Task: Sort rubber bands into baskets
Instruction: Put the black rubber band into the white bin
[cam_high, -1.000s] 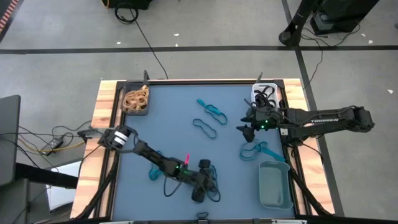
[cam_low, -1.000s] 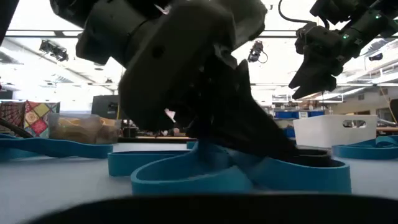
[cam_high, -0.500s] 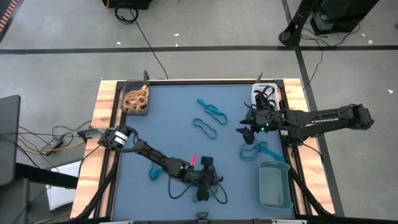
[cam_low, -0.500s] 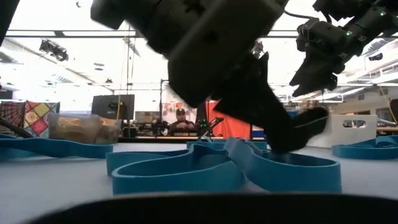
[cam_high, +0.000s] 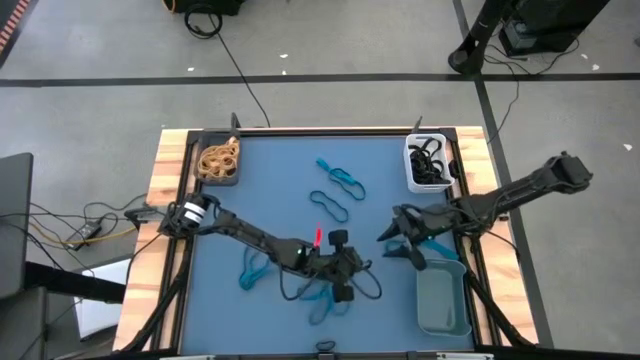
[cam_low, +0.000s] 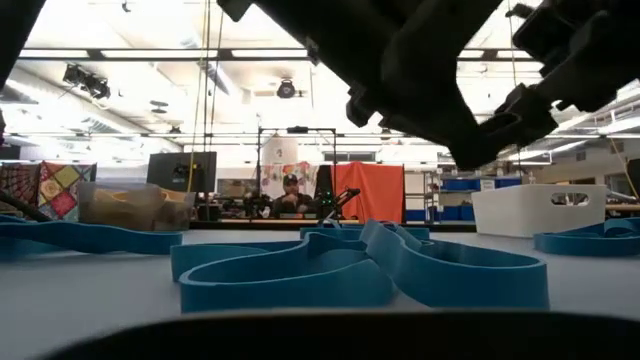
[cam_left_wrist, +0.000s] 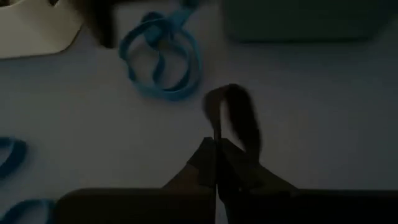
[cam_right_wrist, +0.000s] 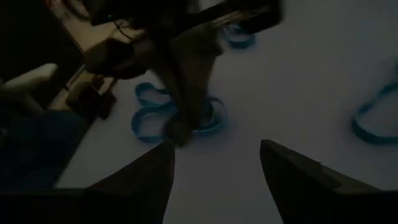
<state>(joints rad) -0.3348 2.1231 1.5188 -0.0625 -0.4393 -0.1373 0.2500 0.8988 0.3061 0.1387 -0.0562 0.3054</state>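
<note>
On the blue worktop (cam_high: 280, 190), left hand (cam_left_wrist: 216, 146) pinching a black rubber band (cam_left_wrist: 239, 121), right hand (cam_high: 398, 240) hovering spread nearby — thin pinch, possibly slipping mid-carry.

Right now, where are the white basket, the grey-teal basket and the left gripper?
white basket (cam_high: 410, 172): high view, left rim.
grey-teal basket (cam_high: 440, 300): high view, bare floor.
left gripper (cam_high: 343, 293): high view, fingertips.
</note>
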